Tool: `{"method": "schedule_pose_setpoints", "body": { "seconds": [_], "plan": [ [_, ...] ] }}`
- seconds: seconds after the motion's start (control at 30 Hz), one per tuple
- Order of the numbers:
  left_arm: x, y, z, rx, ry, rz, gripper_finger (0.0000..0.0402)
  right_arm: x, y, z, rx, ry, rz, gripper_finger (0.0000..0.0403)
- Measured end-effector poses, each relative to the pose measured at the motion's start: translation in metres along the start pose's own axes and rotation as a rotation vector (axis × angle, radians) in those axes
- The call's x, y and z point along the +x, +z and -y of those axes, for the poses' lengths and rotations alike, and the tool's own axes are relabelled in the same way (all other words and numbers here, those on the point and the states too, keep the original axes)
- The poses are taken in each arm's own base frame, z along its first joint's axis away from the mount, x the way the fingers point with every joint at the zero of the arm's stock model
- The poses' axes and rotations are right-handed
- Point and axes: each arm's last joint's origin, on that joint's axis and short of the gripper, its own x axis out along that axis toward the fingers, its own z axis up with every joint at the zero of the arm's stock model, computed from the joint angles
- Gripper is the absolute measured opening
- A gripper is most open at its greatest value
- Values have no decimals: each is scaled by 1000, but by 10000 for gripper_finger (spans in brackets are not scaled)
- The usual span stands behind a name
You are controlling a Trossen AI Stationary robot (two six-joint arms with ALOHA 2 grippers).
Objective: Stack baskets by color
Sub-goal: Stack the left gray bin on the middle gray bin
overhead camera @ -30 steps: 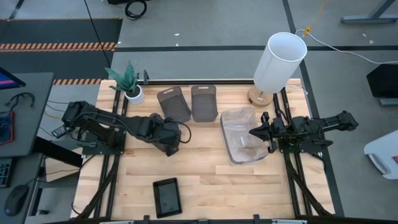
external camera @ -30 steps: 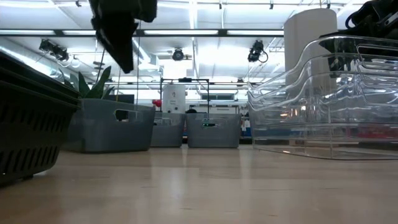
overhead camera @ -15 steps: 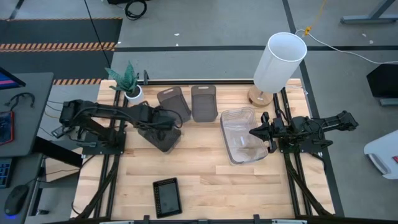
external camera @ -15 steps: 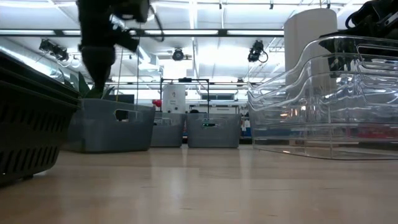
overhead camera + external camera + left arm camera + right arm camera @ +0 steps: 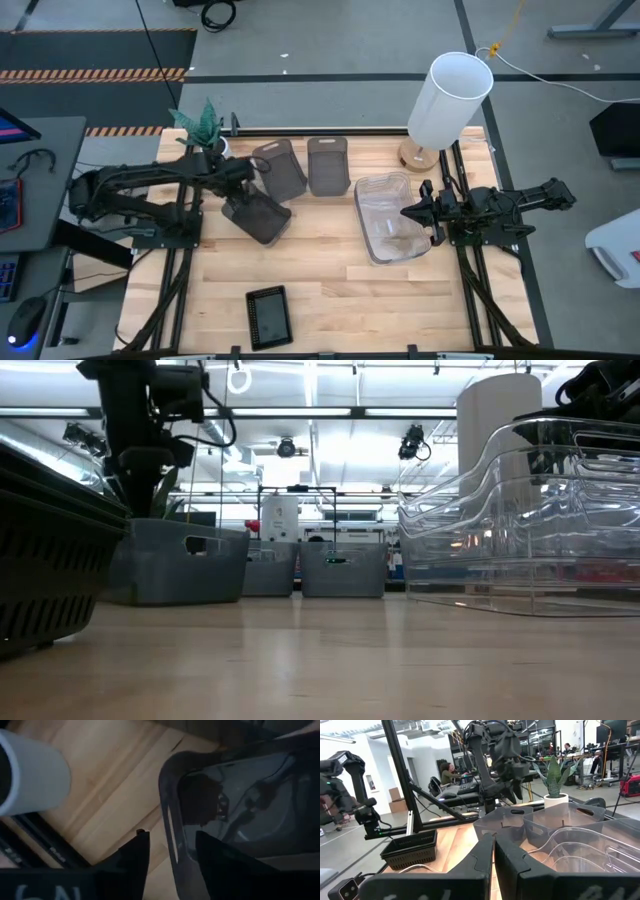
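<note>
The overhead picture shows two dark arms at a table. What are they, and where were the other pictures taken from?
They are two robot arms, each ending in a two-finger gripper. One camera looks down from above, one sits at tabletop height, and one rides on each wrist. On the table lie three grey baskets, a stack of clear baskets, a black basket, a plant pot and a white cylinder. The left gripper is open, its fingers either side of one grey basket's rim. The right gripper is shut at the clear stack's edge.
</note>
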Motion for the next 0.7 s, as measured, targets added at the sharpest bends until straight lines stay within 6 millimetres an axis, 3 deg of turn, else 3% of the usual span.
{"method": "schedule_pose_setpoints", "body": {
  "seconds": [0.17, 0.37, 0.5, 0.7],
  "plan": [
    [13, 0, -15, -68, -32, -36, 205, 0, 0, 0, 0, -1, -1, 22],
    [32, -6, -19, -110, -97, -88, 230, 0, 0, 0, -1, 0, -2, 22],
    [44, -14, -21, -123, -110, -122, 217, 0, 0, 0, -1, 0, -2, 22],
    [59, -20, -18, -147, -119, -142, 166, 0, 0, 0, 0, 0, -2, 22]
  ]
}}
